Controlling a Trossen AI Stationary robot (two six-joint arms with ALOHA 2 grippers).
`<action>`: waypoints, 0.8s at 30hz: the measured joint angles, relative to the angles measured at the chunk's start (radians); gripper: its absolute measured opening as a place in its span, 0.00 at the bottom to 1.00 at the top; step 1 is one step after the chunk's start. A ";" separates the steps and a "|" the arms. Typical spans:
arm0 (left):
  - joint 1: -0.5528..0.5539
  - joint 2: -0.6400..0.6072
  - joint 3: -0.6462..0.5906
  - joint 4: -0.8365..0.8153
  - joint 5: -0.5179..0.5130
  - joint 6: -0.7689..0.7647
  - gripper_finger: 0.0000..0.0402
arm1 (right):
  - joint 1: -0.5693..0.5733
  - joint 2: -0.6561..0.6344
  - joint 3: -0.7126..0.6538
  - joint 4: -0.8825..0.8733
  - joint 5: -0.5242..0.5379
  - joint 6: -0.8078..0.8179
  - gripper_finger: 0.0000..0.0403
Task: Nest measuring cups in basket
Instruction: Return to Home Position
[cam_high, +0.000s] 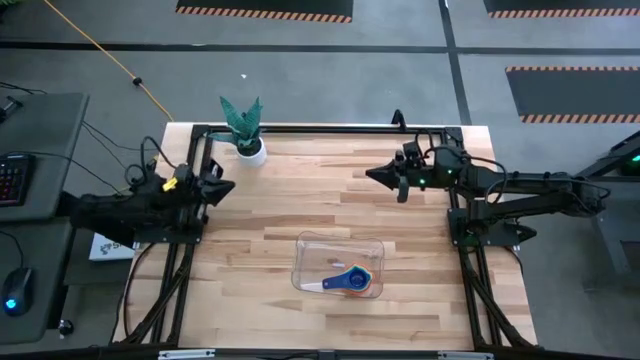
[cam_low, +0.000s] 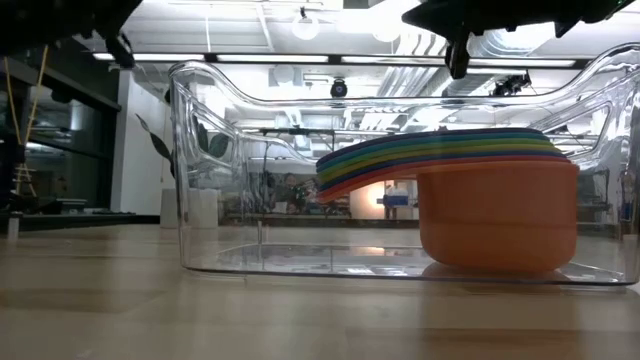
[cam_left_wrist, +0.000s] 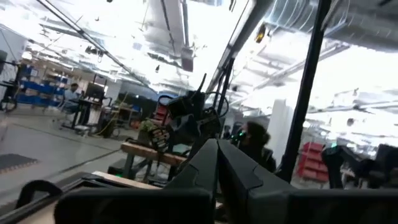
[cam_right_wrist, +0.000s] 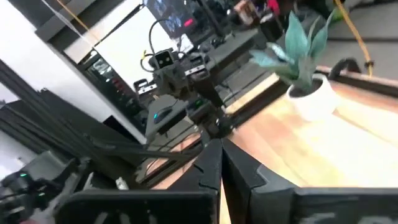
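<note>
measuring cups (cam_high: 352, 280) nested in basket (cam_high: 301, 246) | left gripper (cam_high: 228, 186) raised, fingers together | right gripper (cam_high: 371, 174) raised, fingers together

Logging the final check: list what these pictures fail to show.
Cups, high view: too small to count.
Inner cups' bowls, low view: hidden by the orange cup; only rims show.
Left arm, right arm, low view: cut off by top edge.
Basket: outside both wrist views.

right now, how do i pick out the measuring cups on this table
On the wooden table, find the clear basket across from the white plant pot. The nested measuring cups sit at its right end: one bright stack, orange at the bottom, dark blue on top.
</note>
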 joint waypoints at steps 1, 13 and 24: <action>0.000 -0.021 -0.024 0.011 0.000 -0.009 0.00 | 0.000 0.000 0.000 -0.008 -0.008 0.009 0.00; 0.000 -0.084 -0.126 -0.037 -0.011 -0.068 0.00 | 0.001 -0.001 0.000 -0.017 -0.136 0.077 0.00; 0.000 -0.082 -0.126 -0.096 -0.011 -0.072 0.00 | 0.063 -0.126 -0.115 -0.026 -0.261 -0.070 0.00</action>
